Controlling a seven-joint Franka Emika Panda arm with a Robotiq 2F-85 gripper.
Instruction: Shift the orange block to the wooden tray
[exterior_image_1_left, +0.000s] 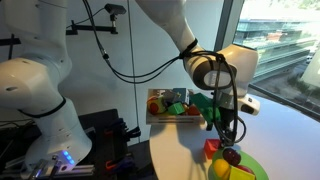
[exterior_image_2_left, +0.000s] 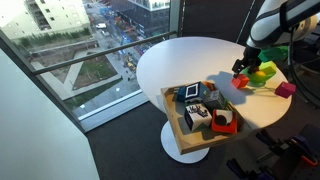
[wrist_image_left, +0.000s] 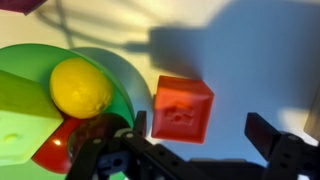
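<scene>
The orange block (wrist_image_left: 183, 108) is a small orange-red cube on the white table, just beside the lime-green plate (wrist_image_left: 110, 70). My gripper (wrist_image_left: 205, 135) is open above it, and the cube lies between the fingers, close to the left one. In both exterior views the gripper (exterior_image_1_left: 228, 128) (exterior_image_2_left: 243, 68) hangs over the block (exterior_image_2_left: 241, 81) (exterior_image_1_left: 212, 148) near the table edge. The wooden tray (exterior_image_2_left: 172, 115) (exterior_image_1_left: 152, 112) holds several toys and stands apart from the block across the table.
The green plate (exterior_image_2_left: 266, 72) carries a yellow lemon (wrist_image_left: 80, 87), a green block (wrist_image_left: 22, 120) and a round red toy (wrist_image_left: 60, 145). A magenta piece (exterior_image_2_left: 285, 90) lies beside the plate. The round white table (exterior_image_2_left: 180, 60) stands next to a window.
</scene>
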